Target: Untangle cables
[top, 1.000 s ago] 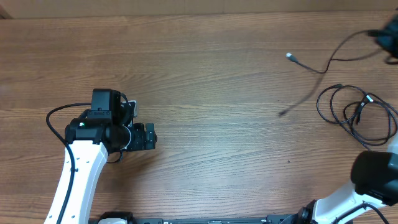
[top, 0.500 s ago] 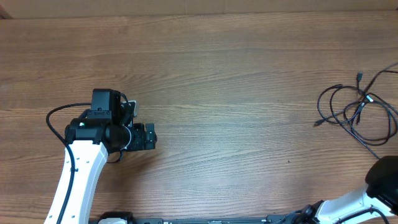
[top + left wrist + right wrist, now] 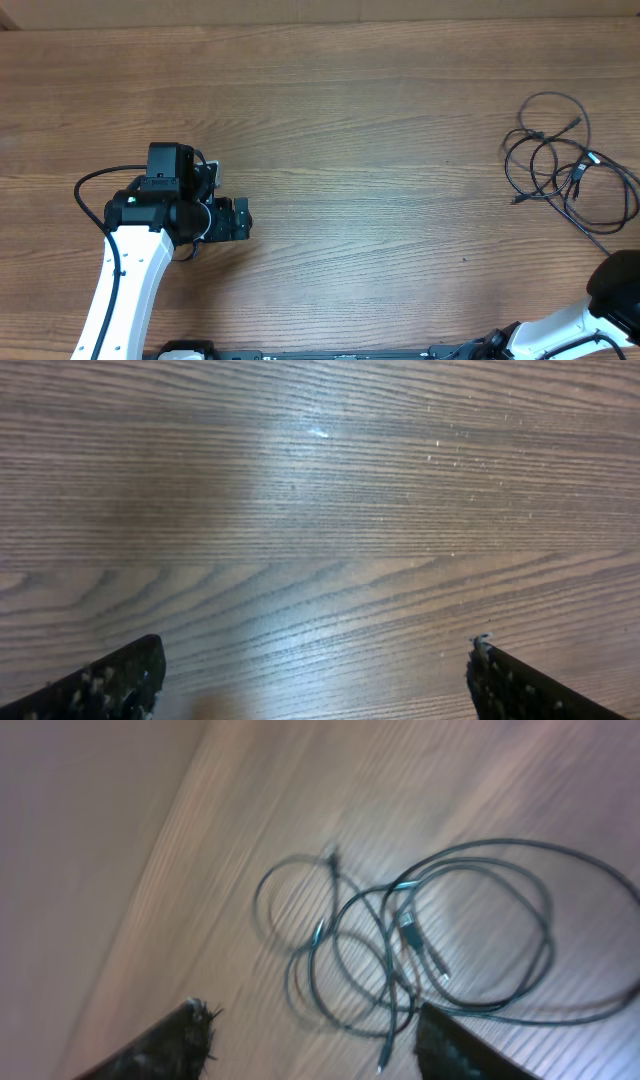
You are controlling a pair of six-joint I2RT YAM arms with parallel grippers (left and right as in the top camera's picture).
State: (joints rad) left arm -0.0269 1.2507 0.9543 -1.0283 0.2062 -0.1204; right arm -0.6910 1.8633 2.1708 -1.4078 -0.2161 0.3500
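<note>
The cables are thin black cords lying in a loose tangle of overlapping loops near the table's right edge. In the right wrist view the same cables lie on the wood, several small plug ends showing. My right gripper hangs above them, open, and holds nothing. It is out of sight in the overhead view, where only the right arm shows at the bottom right. My left gripper sits far off at the table's left. It is open over bare wood.
The wooden table stretches between the two arms. Its far edge runs along the top of the overhead view. A thicker black cable loops off the left arm. One cable strand runs out toward the table's right edge.
A cable that was stretched up toward the far right corner was let go and now lies looped on the pile. The right gripper opened. The left arm has not moved.
</note>
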